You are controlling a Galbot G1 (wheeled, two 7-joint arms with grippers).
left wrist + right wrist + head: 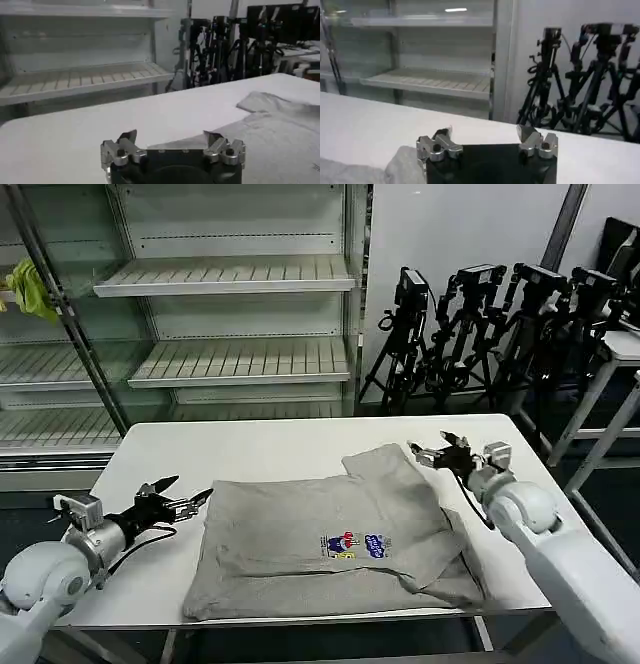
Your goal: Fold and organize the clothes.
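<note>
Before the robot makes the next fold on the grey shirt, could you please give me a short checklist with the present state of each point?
1. Left claw open, at the shirt's left edge: ok.
2. Right claw open, at the shirt's far right corner: ok.
3. Both claws empty: ok.
4. Shirt wholly on the table: ok.
5. Shirt lying flat: not ok, its right side is folded over.
6. Claws touching fabric: cannot tell.

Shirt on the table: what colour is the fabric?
Light grey short-sleeved shirt with a small multicolour chest print; clearest in the head view.
</note>
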